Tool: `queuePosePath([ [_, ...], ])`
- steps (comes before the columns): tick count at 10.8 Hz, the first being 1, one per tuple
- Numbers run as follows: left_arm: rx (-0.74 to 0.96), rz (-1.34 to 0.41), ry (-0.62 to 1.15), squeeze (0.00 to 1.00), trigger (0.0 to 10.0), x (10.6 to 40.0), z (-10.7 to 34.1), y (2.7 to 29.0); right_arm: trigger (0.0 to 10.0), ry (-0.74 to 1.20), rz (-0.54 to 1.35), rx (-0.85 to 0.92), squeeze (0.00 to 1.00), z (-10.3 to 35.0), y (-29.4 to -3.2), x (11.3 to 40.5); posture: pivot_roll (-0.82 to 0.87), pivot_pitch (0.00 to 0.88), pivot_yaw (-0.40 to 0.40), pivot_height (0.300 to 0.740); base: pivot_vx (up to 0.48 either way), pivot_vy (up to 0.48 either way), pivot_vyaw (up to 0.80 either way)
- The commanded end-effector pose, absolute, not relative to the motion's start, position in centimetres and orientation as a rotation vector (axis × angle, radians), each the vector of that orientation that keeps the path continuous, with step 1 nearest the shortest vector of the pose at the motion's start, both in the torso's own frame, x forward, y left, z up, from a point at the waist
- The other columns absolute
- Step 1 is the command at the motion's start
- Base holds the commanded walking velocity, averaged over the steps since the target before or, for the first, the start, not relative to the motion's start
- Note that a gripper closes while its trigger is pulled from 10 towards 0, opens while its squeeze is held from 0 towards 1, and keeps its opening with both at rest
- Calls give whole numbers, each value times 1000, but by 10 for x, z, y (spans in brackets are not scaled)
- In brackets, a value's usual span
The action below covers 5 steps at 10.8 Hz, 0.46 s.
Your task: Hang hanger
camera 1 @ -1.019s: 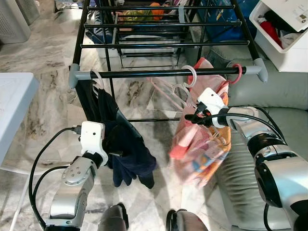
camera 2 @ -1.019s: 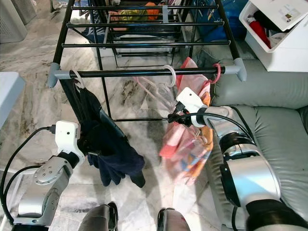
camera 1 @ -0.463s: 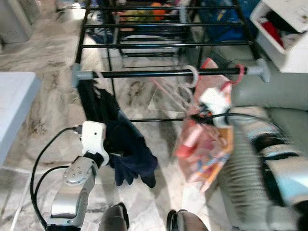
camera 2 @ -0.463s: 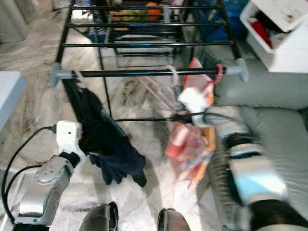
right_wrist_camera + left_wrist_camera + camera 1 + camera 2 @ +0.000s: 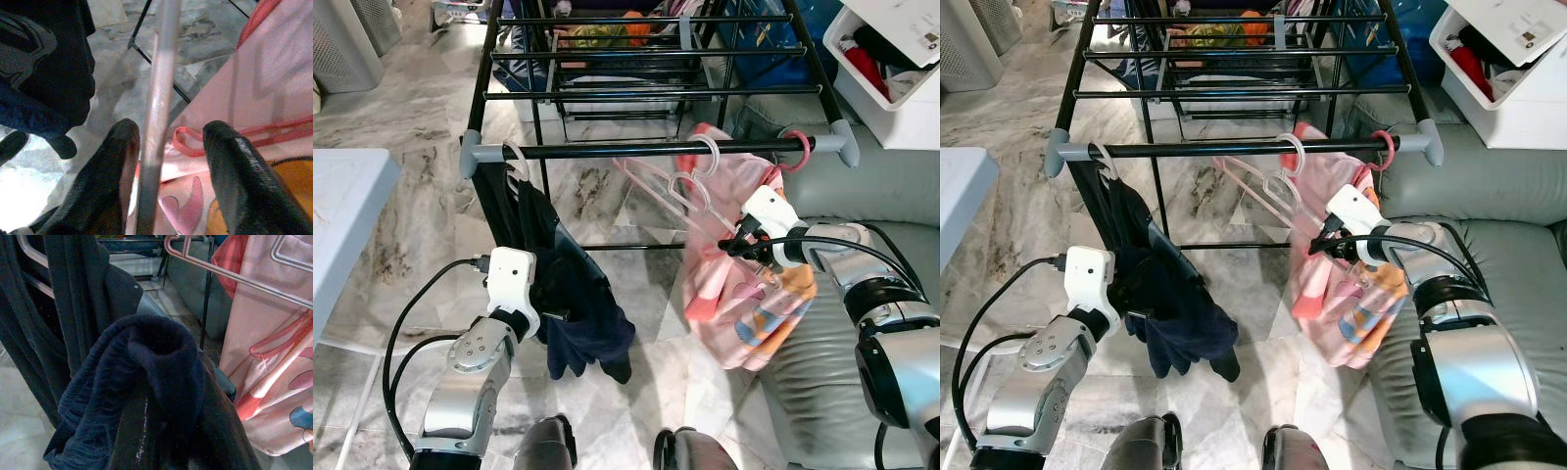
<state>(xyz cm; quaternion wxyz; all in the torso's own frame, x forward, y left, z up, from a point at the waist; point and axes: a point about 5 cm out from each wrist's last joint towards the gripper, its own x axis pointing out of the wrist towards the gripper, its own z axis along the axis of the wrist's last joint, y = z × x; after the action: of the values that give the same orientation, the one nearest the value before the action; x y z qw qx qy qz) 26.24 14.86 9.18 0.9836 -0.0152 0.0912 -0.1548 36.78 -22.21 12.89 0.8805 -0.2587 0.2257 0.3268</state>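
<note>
I see right gripper (image 5: 168, 166) now lower and further right than 1 s ago, fingers parted, hanger (image 5: 671, 186) bar between them, unclamped. Hook sits on rail (image 5: 646, 150) above: hang looks done. Left gripper (image 5: 166, 431) clutches dark garment (image 5: 573, 304).

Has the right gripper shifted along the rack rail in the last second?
Yes. The right gripper has moved toward the robot's right, nearer the rail's grey end cap, and the pink garment moved with it.
</note>
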Motion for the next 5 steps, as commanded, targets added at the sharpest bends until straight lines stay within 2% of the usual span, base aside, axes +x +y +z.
queuePosePath([
  [1, -20, -312, 174, 0, 10000, 262, 92, 148, 0, 451, 695, -568, 0, 141, -220, 374, 34, 97, 5, 740, 0, 0, 0],
  [5, -17, -312, 178, 0, 10000, 263, 92, 148, 0, 442, 706, -574, 0, 151, -210, 380, 36, 94, -2, 740, 0, 0, 0],
])
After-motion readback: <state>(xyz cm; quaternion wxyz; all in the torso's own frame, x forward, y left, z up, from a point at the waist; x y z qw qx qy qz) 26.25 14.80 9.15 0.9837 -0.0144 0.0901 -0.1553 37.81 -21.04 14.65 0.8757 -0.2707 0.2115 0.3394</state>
